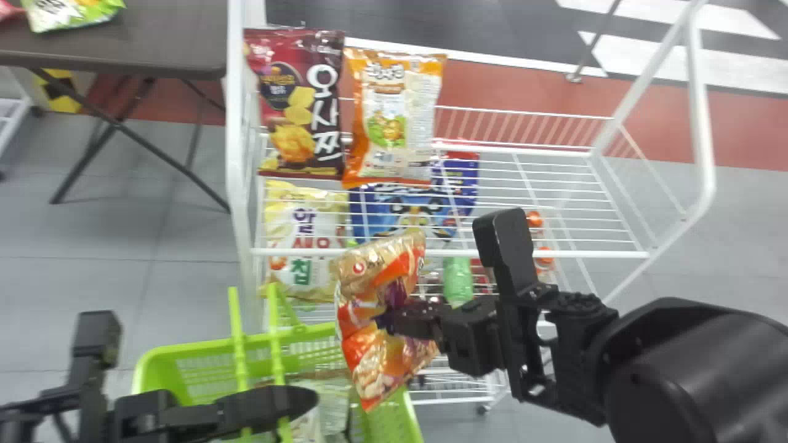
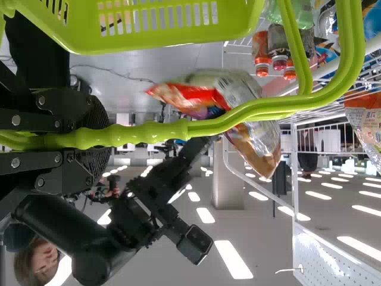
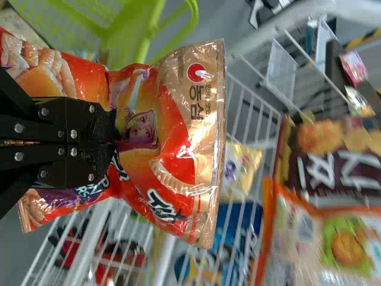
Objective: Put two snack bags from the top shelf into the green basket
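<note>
the snack bag (image 1: 377,366), orange and red with a tan end, is hanging in the right gripper (image 1: 394,320), whose two black fingers are pinching it at its middle and creasing the wrapper around them. in the head view the bag is tilting, its lower end overlapping the right side of the green basket (image 1: 154,363) and its tan end lying across the front of the white wire rack (image 1: 236,123). the left gripper (image 1: 305,401) is clasping the basket's green handle (image 2: 149,131), its fingers closing on the grip from both sides. inside the basket, pale packages (image 1: 332,403) are lying below the handle. beyond the basket, the rack is standing with a yellow snack bag (image 1: 305,215), a blue package (image 1: 406,209), a green bottle (image 1: 457,280) and some orange-capped bottles (image 1: 534,218) showing beneath the wires of its top shelf (image 1: 529,184). farther back, on the left part of that shelf, a maroon snack bag (image 1: 295,123) and an orange-and-white snack bag (image 1: 388,123) are resting side by side. at the far left, a dark table (image 1: 172,31) is standing on thin folding legs, with a green package (image 1: 68,12) lying on top.
</note>
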`<state>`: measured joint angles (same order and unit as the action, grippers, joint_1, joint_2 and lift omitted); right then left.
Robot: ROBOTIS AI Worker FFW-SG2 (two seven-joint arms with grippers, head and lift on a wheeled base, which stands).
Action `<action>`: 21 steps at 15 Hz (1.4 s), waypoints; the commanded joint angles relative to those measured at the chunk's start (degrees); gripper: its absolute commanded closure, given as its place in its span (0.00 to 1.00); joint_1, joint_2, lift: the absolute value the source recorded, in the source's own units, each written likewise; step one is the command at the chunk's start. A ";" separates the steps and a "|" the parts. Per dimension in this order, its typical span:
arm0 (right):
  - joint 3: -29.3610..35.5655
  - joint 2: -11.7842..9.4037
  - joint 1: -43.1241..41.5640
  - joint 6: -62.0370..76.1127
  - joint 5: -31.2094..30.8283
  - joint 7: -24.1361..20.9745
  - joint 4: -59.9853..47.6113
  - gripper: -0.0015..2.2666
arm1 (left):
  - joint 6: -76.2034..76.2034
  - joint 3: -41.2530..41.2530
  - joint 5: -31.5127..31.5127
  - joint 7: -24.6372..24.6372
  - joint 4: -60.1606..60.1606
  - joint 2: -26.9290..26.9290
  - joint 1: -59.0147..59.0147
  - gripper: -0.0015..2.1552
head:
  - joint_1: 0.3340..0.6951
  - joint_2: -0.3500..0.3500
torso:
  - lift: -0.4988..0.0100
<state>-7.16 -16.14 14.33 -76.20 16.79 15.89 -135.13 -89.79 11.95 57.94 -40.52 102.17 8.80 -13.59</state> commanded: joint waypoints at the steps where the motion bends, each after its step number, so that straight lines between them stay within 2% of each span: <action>1: -3.74 1.99 0.87 0.48 0.79 0.01 0.22 0.99 | -0.24 0.00 0.07 0.00 -0.13 -0.19 0.05 1.00 | 1.00 0.34 | 0.98; 3: -6.90 3.39 1.57 1.36 0.79 -0.25 2.24 0.99 | -0.24 -0.09 -0.02 -0.09 -0.13 -0.28 0.23 1.00 | 1.00 0.41 | 0.98; 5: -9.01 3.66 2.36 4.17 0.79 -0.25 5.32 0.99 | -0.24 -0.09 0.07 -0.09 -0.13 -0.28 0.23 1.00 | 1.00 0.51 | 0.98; 8: -10.77 3.57 2.63 6.63 0.88 0.10 10.50 0.97 | -0.24 -0.09 0.07 -0.17 -0.13 -0.28 0.31 1.00 | 1.00 0.58 | 0.98; 9: -11.39 3.39 2.72 7.51 -0.97 0.54 11.21 0.70 | -0.24 -0.18 -0.02 -0.17 -0.13 -0.28 0.31 1.00 | 1.00 0.59 | 0.98; 10: -12.35 3.22 3.07 8.74 -4.40 0.63 11.29 0.22 | -0.24 -0.18 -0.02 -0.17 -0.13 -0.28 0.31 1.00 | 1.00 0.60 | 0.98; 11: -12.53 2.86 3.60 11.38 -5.89 0.98 11.29 0.00 | -0.24 -0.26 0.07 -0.26 -0.13 -0.28 0.23 1.00 | 1.00 0.60 | 0.98; 16: -5.94 2.78 6.94 27.02 -2.38 5.46 11.38 0.03 | -0.24 -0.35 0.16 -0.35 -0.13 -0.45 0.05 1.00 | 1.00 0.57 | 0.98; 19: -1.19 3.48 9.40 41.26 -2.64 5.46 14.11 0.04 | -0.24 -0.35 0.16 -0.35 -0.13 -0.54 -0.04 1.00 | 1.00 0.53 | 0.98; 21: 1.62 4.01 11.15 51.46 -3.43 4.23 16.74 0.04 | -0.24 -0.35 0.16 -0.35 -0.13 -0.54 -0.04 1.00 | 1.00 0.45 | 0.98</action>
<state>-7.51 -12.54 24.18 -31.95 14.06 20.78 -120.17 -89.79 11.60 58.10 -40.87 102.04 8.26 -13.61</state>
